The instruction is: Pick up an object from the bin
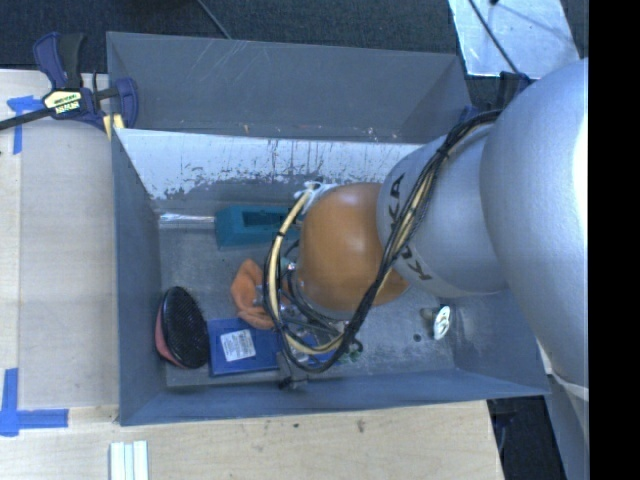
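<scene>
My gripper (297,343) is low in the bin's front middle, mostly covered by the arm's fittings. It sits at the right end of a flat blue packet with a white label (240,347) lying on the floor by the front wall. An orange soft lump (248,290) lies just behind the packet, touching the gripper's left side. A black oval brush with a pink rim (181,327) lies left of the packet. A teal block on a clear handle (243,224) lies further back.
A small white and yellow piece (441,322) lies on the floor at the right. The arm and its orange cover span the bin's middle and right. The bin's sloped walls are close on the front and left.
</scene>
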Robot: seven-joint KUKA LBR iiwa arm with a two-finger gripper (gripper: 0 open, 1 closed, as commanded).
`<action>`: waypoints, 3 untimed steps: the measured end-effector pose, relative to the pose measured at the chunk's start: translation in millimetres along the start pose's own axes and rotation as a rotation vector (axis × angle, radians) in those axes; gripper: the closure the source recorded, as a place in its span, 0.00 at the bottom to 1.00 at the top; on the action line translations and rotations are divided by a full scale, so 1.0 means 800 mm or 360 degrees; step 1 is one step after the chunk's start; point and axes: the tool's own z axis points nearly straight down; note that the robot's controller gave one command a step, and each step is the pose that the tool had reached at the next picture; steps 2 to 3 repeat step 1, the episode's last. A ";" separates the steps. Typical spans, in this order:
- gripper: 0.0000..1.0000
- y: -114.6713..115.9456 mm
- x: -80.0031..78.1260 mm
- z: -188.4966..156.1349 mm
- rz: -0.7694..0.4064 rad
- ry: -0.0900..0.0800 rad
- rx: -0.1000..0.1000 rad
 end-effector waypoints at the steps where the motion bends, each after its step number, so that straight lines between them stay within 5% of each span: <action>1: 1.00 0.000 0.001 -0.010 0.0003 0.0004 -0.0001; 3: 1.00 0.000 0.001 -0.010 0.0003 0.0004 -0.0001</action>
